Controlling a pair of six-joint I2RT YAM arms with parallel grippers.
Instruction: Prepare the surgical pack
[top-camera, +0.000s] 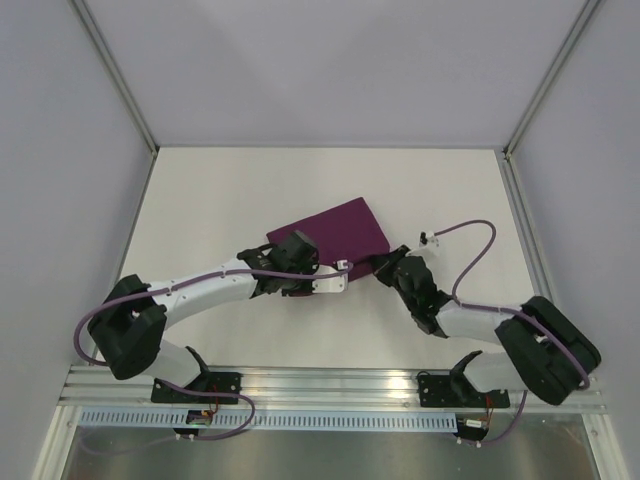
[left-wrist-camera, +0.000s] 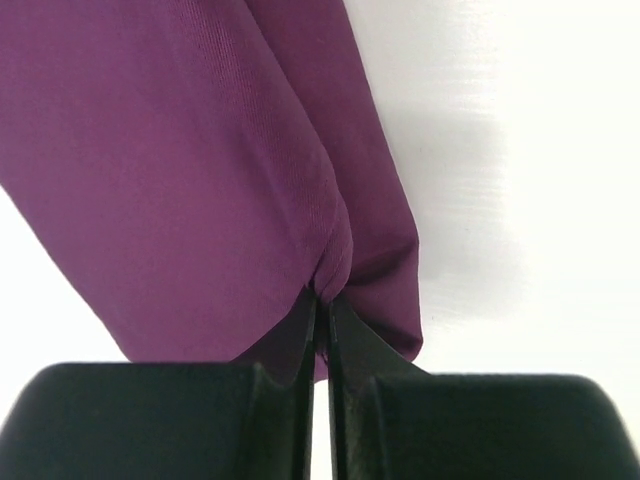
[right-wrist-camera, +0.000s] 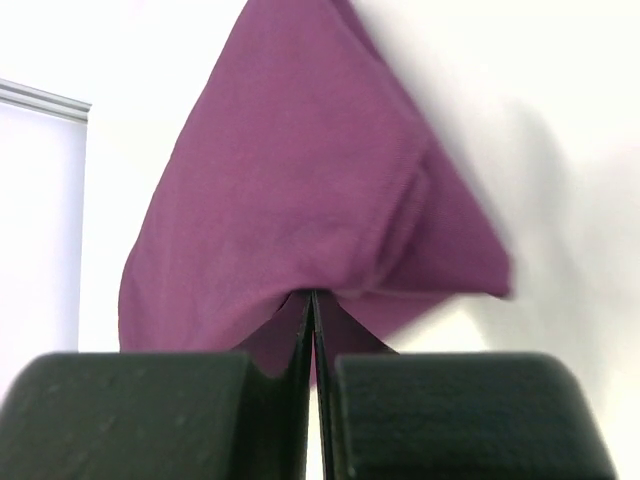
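Note:
The surgical pack (top-camera: 338, 230) is a dark purple cloth bundle folded into a rectangle, lying mid-table; its contents are hidden by the cloth. At the bundle's near left edge, my left gripper (top-camera: 298, 250) is shut, pinching a fold of the purple cloth (left-wrist-camera: 200, 170) between its tips (left-wrist-camera: 323, 298). My right gripper (top-camera: 386, 264) sits at the near right corner. It is shut too, with the cloth's (right-wrist-camera: 300, 180) lower edge caught at its fingertips (right-wrist-camera: 312, 294). In the right wrist view a corner of the cloth looks lifted off the white table.
White enclosure walls surround the table, with metal posts at the back corners (top-camera: 150, 140). An aluminium rail (top-camera: 330, 385) runs along the near edge by the arm bases. A purple cable (top-camera: 470, 240) loops above the right arm.

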